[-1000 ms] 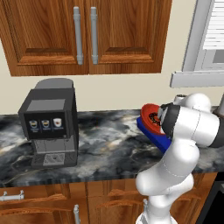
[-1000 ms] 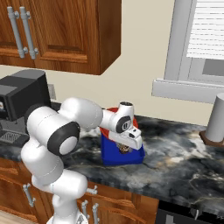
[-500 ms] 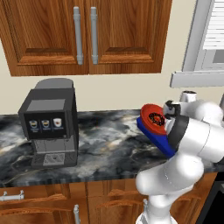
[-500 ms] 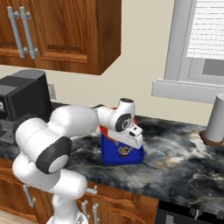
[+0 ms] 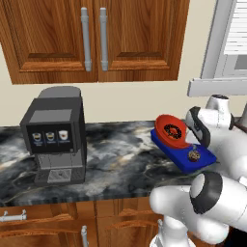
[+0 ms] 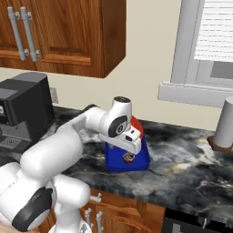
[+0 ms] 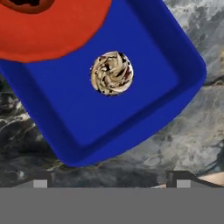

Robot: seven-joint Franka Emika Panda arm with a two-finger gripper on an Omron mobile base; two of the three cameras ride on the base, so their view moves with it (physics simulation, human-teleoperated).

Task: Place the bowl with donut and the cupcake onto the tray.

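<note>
Blue tray (image 7: pixel 144 100) already carries the red bowl (image 5: pixel 170 133) and the small, light, crumbly cupcake (image 7: pixel 111 73), best pinched gently round its ridged wrapper, while the gripper (image 7: pixel 111 181) hangs above with fingers spread, empty.

Dark marbled stone counter (image 5: pixel 120 154) over wooden base cabinets. Directly on it: black-and-grey coffee machine (image 5: pixel 57 140) at the left end, standing upright near the back wall; blue tray (image 5: pixel 182 153) toward the right, set at an angle to the counter edge, well apart from the machine. In the right base view, a grey cylinder (image 6: pixel 225 124) on a brown base stands at the far right of the counter.
</note>
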